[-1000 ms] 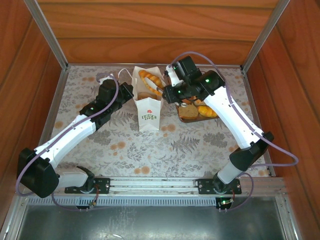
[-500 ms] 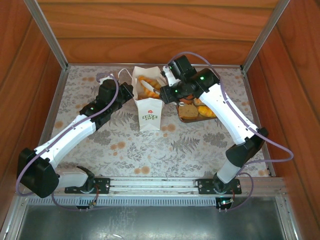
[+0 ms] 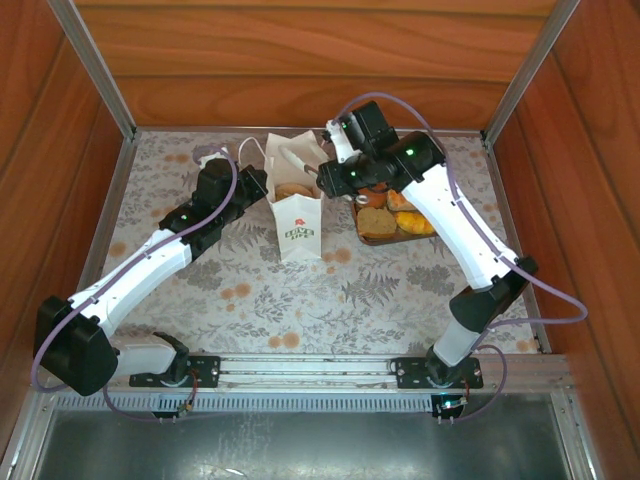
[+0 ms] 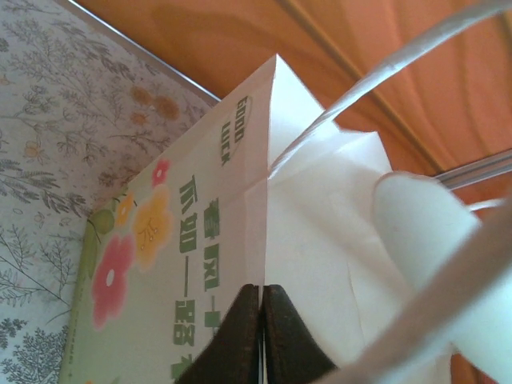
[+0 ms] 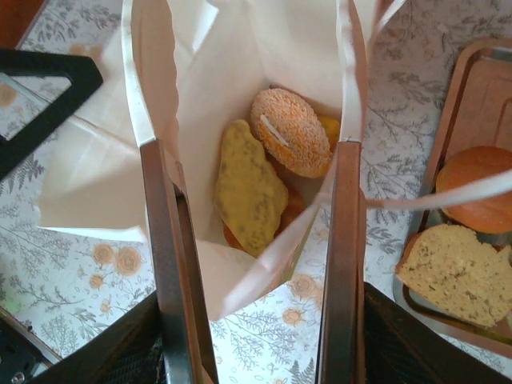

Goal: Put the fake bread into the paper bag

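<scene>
**Top external.** The tall white paper bag (image 3: 298, 228) stands upright at mid-table, toward the far side. Some golden-brown toy pastries (image 3: 293, 190) lie inside it; the rest sit on the brown rectangular tray (image 3: 385, 242) just to its right. The bag's front logo reads "LOVE LIFE".

**Left wrist.** Your left gripper (image 4: 262, 320) is pinched closed on the bag's thin wall. Green print reads "GOOD LUCK". The paper looks flimsy and easily creased, so hold it at the rim only.

**Right wrist.** Your right gripper (image 5: 250, 152) holds spread, empty tongs over the bag's mouth. The pastries look light, firm and rough-crusted; take them across the narrow middle.
</scene>
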